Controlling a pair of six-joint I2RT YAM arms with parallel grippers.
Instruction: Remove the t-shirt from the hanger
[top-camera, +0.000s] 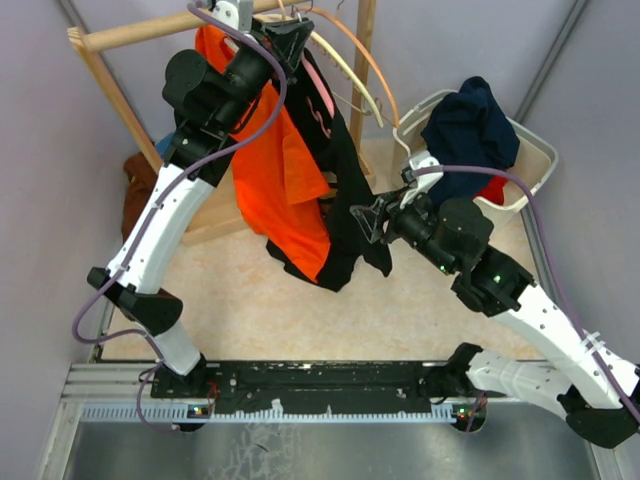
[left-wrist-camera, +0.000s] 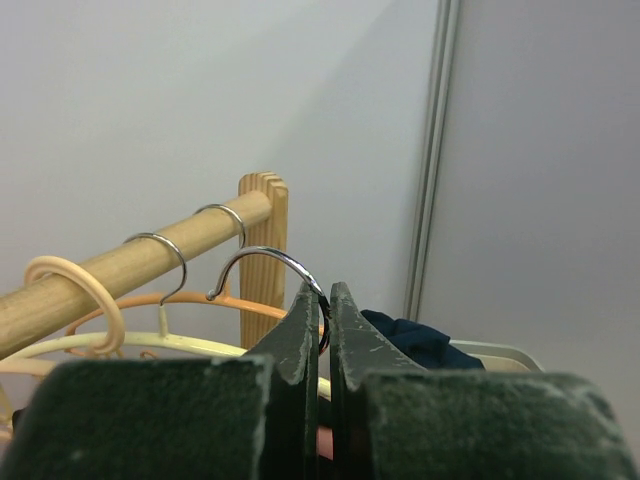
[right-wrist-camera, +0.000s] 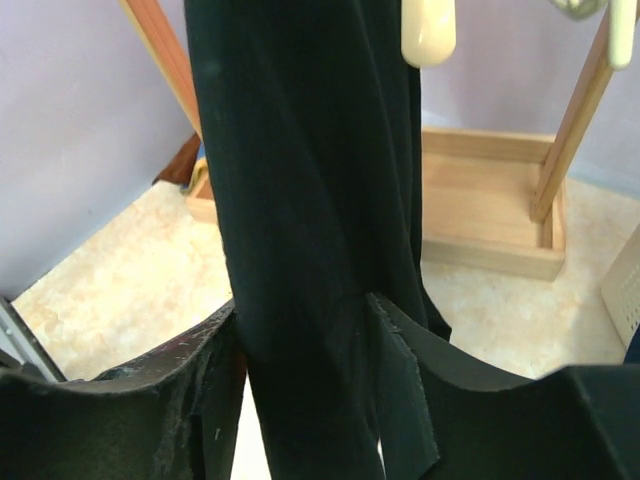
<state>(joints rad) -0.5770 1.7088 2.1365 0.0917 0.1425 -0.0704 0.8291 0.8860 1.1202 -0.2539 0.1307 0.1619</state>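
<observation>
Black t-shirt hanging between two hands, draped on its hanger in front of the wooden rail.

Pinched tight at the wire hook by the left hand, up beside the rail; about to be clamped low on a black fold by the right hand, hanging above the surface. Probably light, limp and a little stretchy: apt to bunch and slip rather than hold shape, unlike the stiff hook. Best taken at the hem or a shoulder seam and eased off one hanger arm at a time, never yanked straight down. No brand, label or writing legible in any view.
</observation>
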